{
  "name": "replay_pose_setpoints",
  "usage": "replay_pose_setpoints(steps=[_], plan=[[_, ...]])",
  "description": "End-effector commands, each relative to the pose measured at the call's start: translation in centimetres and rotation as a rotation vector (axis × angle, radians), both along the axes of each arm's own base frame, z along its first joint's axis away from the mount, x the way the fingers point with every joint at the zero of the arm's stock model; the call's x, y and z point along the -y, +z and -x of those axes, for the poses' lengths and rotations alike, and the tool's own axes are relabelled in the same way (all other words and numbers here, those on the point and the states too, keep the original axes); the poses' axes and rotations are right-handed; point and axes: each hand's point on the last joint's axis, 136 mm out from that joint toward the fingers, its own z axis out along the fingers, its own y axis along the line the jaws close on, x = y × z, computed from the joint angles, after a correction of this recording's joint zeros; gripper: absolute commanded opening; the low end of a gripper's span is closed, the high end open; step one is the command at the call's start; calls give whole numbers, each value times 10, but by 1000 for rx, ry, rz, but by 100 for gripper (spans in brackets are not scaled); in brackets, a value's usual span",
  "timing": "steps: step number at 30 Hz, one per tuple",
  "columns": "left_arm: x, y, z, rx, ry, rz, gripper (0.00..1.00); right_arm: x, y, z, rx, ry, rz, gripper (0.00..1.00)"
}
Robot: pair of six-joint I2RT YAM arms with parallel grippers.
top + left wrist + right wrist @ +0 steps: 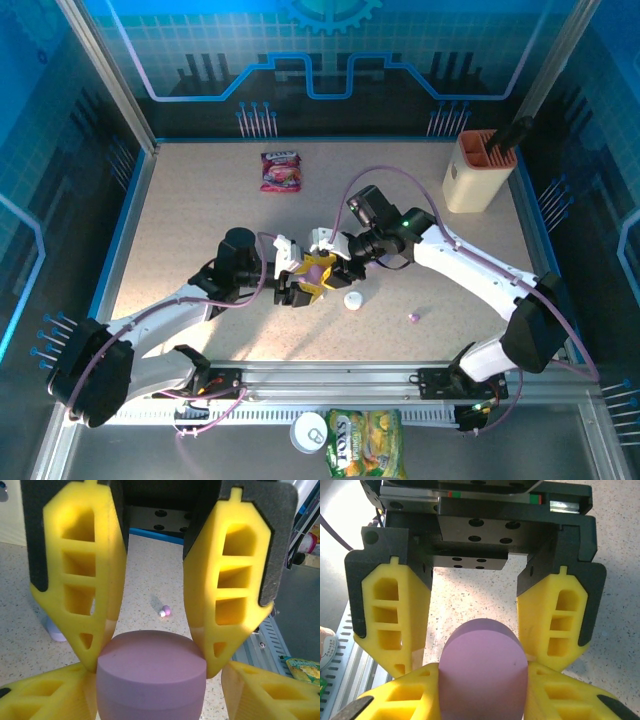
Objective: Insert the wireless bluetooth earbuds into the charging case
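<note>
**Mauve charging case between two grippers, one earbud loose on the table**

A single earbud [414, 318], a tiny glossy bud in purple with a white end, lies alone on the table [200, 210]. It is to the right of the grippers and well apart from them.

The charging case [318, 268] is at mid-table, between the two grippers. It is a smooth, matte mauve pebble with a flat face and rounded edges.

The right gripper [338, 266] is closed narrowly on the case, with its fingertips pressed to opposite edges. The left gripper [297, 284] flanks the same case from the opposite side at a wider setting. Its fingers lie against or just beside the case walls, and whether they press on it cannot be told.

The fingers [80, 570] of both grippers are yellow wedges hollowed into a ladder of cells. Each tapers to a tip and is backed by a black bracket.

Just beside the grippers, toward the near edge, a small white round item [353, 300] rests on the table. The tabletop is a matte, speckled beige with a blue border.

A glossy pink packet [281, 170] lies near the far edge. A beige holder [470, 185] with an orange insert stands in the far right corner.

Below the metal rail at the near edge are a can [308, 430], seen from its silver top, and a crinkled green-and-yellow packet [365, 445] touching it.
</note>
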Motion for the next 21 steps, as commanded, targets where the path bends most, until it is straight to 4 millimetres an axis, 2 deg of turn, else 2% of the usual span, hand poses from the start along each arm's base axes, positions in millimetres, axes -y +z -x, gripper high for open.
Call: replay_pose_setpoints(steps=[1,4,14,21], plan=[[3,3,4,26,-33,4,65,-5,13,2,21,9,-29,35],[2,-1,4,44,-31,-7,72,-4,14,3,19,10,-31,35],[2,-5,0,38,-13,-19,68,-3,16,6,19,17,-38,35],[2,-8,0,40,-15,-24,73,-2,16,7,21,15,-41,35]])
